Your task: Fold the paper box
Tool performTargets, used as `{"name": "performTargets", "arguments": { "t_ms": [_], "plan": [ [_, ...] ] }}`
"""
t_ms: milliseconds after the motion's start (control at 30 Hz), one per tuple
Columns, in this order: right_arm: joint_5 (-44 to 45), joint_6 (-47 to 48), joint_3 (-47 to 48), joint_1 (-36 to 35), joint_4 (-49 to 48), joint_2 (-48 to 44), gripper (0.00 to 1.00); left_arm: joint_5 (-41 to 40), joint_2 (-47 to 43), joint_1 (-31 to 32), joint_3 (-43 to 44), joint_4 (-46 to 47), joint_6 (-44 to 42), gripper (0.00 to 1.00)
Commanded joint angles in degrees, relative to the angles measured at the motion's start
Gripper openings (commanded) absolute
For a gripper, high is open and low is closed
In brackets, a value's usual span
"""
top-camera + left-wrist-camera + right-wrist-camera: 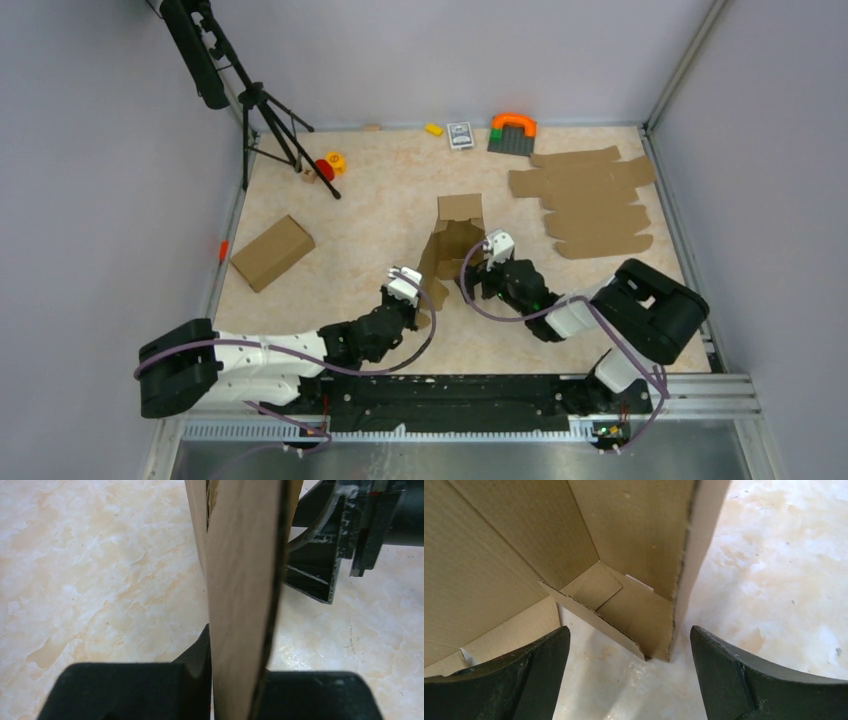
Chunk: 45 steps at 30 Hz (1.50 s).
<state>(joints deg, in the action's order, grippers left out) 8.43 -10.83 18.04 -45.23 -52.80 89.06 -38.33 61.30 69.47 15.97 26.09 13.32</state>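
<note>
The paper box (455,240), brown cardboard, stands partly folded in the middle of the table with its panels raised. My left gripper (408,283) is at its near left side, shut on one upright panel. In the left wrist view that panel (245,605) runs edge-on between the black fingers (197,655). My right gripper (495,245) is at the box's right side and stands open. In the right wrist view the box's inner corner and a folded flap (624,600) sit just ahead of the wide-apart fingers (539,655), which touch nothing.
A pile of flat brown cardboard sheets (590,200) lies at the back right. A finished closed box (272,252) sits at the left. A tripod (270,120) stands at the back left beside small toys (330,165); an orange and grey piece (512,132) is by the back wall.
</note>
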Motion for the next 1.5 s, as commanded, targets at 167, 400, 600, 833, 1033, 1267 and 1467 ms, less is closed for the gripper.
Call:
{"name": "performTargets", "arguments": {
  "t_ms": [167, 400, 600, 833, 1033, 1267, 1467],
  "plan": [
    [-7.3, 4.0, 2.4, 0.7, -11.8, 7.2, 0.71, 4.0, 1.5, 0.0, -0.6, -0.3, -1.2, 0.0],
    [-7.7, 3.7, 2.5, 0.7, -14.0, 7.4, 0.65, 8.7, 2.2, -0.1, -0.6, 2.6, -3.5, 0.0],
    [-5.7, 2.1, 3.9, 0.8, -12.3, 9.1, 0.57, 10.1, 3.7, -0.2, 0.3, 2.3, -3.8, 0.0],
    [-4.8, -3.8, 6.6, 2.8, -7.9, 10.6, 0.53, 11.5, 4.0, -0.3, 0.2, 1.9, -2.6, 0.0],
    [-4.8, -7.6, 8.6, 3.1, -6.0, 11.6, 0.44, 12.3, 3.5, -0.3, 0.0, 1.5, -1.6, 0.0],
    [-1.5, -11.6, 12.1, 3.1, -0.8, 14.7, 0.44, 13.0, 4.0, -0.3, 0.0, 1.8, -0.6, 0.0],
    [0.6, -12.0, 16.2, 3.0, 8.1, 17.6, 0.41, 13.0, 4.8, -0.3, 0.3, 2.3, -0.3, 0.0]
  ]
}}
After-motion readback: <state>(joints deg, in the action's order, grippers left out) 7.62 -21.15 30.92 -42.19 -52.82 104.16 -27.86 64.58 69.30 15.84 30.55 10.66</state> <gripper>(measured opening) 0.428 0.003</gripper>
